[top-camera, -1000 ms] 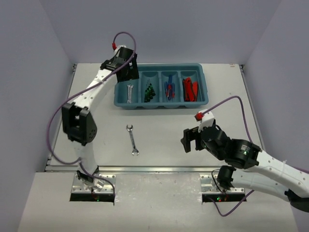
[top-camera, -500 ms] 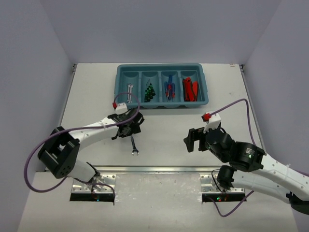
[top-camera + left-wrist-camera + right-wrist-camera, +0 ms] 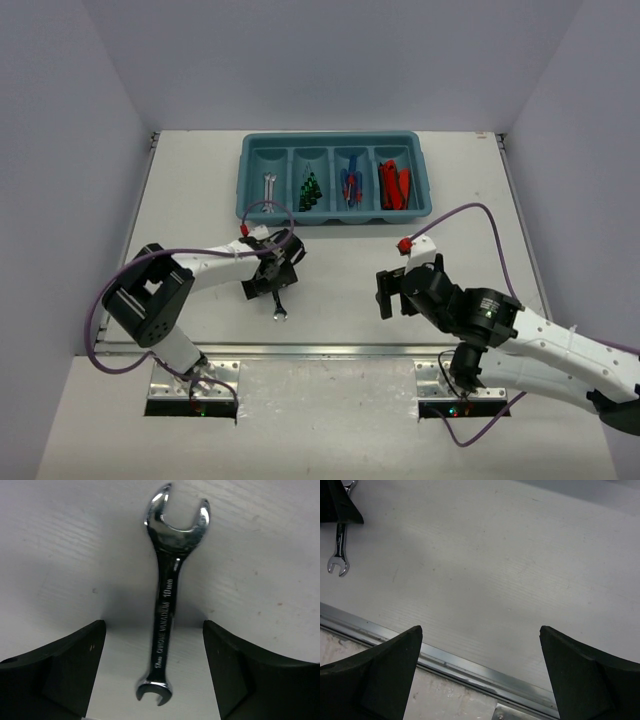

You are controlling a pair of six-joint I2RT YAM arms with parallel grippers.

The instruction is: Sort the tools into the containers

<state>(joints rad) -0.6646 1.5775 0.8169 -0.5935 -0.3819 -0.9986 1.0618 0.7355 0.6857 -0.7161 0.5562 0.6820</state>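
Top external view: the left gripper (image 3: 268,278) has swung from the tray (image 3: 330,139) at 12 o'clock down over the last loose wrench (image 3: 166,597) at 7 o'clock, jaws apart astride its shank, not touching. The right gripper (image 3: 386,293) idles wide. Pickup seems next.

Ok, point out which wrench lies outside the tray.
The wrench on the bare table, between the open fingers of the left gripper; the other two silver wrenches sit in the tray's leftmost compartment.

White table (image 3: 200,200), metal rail (image 3: 330,350) along its near edge, pale lavender walls (image 3: 330,60)
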